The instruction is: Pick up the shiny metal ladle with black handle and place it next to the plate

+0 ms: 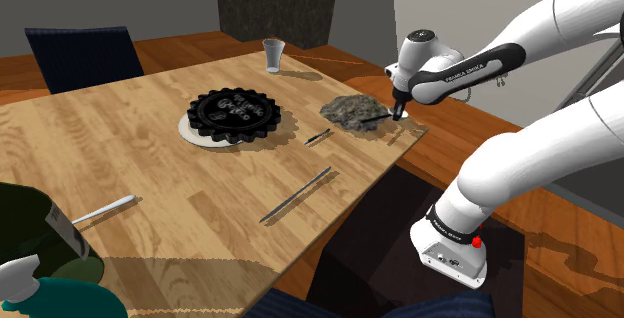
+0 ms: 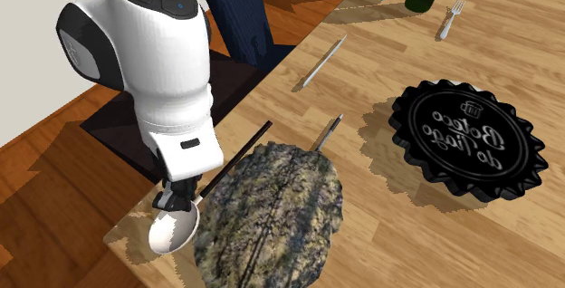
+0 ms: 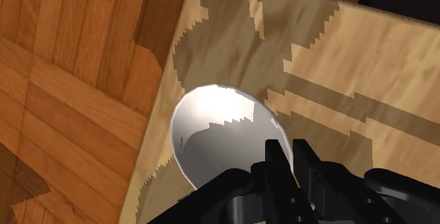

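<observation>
The ladle lies at the table's corner, its shiny bowl (image 2: 172, 230) (image 3: 222, 134) near the edge. Its thin black handle (image 2: 237, 158) runs along a mottled grey-green oval slab (image 2: 272, 214) (image 1: 352, 113). My black gripper (image 2: 179, 201) (image 3: 290, 163) (image 1: 400, 112) points down at the ladle's neck just behind the bowl, and its fingers (image 3: 276, 165) stand almost together, clasping the neck. Farther in on the table is the black scalloped plate (image 1: 232, 114) (image 2: 471, 141) with white lettering; in the shoulder view a white rim shows under it.
A long knife (image 1: 296, 194) (image 2: 319, 62) lies nearer the table's edge, and a short dark utensil (image 1: 318, 137) (image 2: 328, 132) between slab and plate. A clear glass (image 1: 273, 54) stands at the back, a white utensil (image 1: 103, 209) toward the shoulder view's left, a blue chair (image 1: 85, 56) behind. The table edge (image 3: 159, 117) drops to wooden floor.
</observation>
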Robot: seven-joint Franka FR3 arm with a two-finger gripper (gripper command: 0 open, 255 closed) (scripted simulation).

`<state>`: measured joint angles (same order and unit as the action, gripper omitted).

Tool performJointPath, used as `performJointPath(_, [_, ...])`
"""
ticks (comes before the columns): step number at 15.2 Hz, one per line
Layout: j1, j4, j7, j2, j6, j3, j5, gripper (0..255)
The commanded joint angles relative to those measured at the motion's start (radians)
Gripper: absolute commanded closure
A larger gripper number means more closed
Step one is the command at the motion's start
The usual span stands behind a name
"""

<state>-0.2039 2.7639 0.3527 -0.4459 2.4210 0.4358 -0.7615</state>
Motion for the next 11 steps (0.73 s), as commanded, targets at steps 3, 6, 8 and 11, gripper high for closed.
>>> performJointPath(3, [0.008,-0.017,0.03,-0.051,-0.066,-0.011,0.029,255])
performJointPath(6, [0.014,-0.036,0.052,-0.085,-0.115,-0.02,0.051,255])
performJointPath(8, [0.018,-0.049,0.066,-0.105,-0.148,-0.026,0.065,255])
performJointPath(11, [0.024,-0.071,0.085,-0.133,-0.195,-0.036,0.084,255])
